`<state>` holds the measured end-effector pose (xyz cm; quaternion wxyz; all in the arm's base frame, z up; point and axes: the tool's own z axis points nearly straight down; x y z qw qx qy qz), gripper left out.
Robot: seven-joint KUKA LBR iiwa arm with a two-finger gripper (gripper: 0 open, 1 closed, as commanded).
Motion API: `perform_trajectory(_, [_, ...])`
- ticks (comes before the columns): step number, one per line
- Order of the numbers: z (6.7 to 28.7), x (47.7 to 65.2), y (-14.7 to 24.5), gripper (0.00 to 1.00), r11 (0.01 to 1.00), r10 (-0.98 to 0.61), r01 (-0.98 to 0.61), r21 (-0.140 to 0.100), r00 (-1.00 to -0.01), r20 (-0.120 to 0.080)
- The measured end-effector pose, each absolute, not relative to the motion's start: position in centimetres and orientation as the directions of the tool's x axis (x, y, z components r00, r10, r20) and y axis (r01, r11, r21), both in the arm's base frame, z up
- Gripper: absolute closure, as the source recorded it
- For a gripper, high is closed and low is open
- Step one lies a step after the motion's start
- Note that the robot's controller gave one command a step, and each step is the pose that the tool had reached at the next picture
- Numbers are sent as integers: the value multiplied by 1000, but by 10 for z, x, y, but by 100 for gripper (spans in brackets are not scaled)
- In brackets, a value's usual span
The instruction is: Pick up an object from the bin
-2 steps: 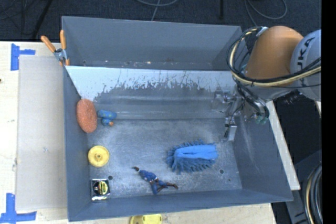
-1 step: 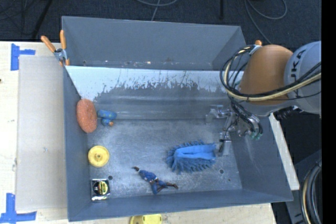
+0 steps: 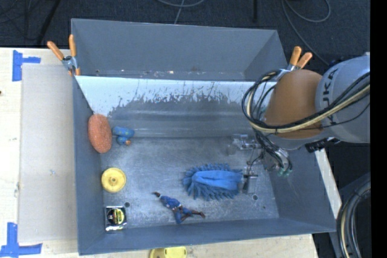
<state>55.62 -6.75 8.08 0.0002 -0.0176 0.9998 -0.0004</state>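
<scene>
My gripper [image 3: 250,177] hangs low in the right part of the bin, under the arm's orange cover. Right beside it on its left lies a blue shaggy mitt-like duster [image 3: 211,183] on the bin floor, its right end touching or nearly touching the gripper. A small blue and red toy figure [image 3: 179,208] lies near the front wall, left of and below the duster.
At the left side of the bin lie a yellow round disc [image 3: 113,179], a black and yellow tape measure [image 3: 115,216] in the front corner, an orange-brown oval sponge [image 3: 100,133] and a small blue piece [image 3: 124,135] beside it. The sloping back wall rises behind.
</scene>
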Motion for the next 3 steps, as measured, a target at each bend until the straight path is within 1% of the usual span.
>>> perform_trajectory(1, [71, 549, -54, 0, 998, -56, -56, 1, -998, 2])
perform_trajectory(2, [72, 547, -53, 0, 999, -50, -50, -1, -999, -1])
perform_trajectory(3, [96, 559, -48, 0, 989, -145, -145, 1, -989, 4])
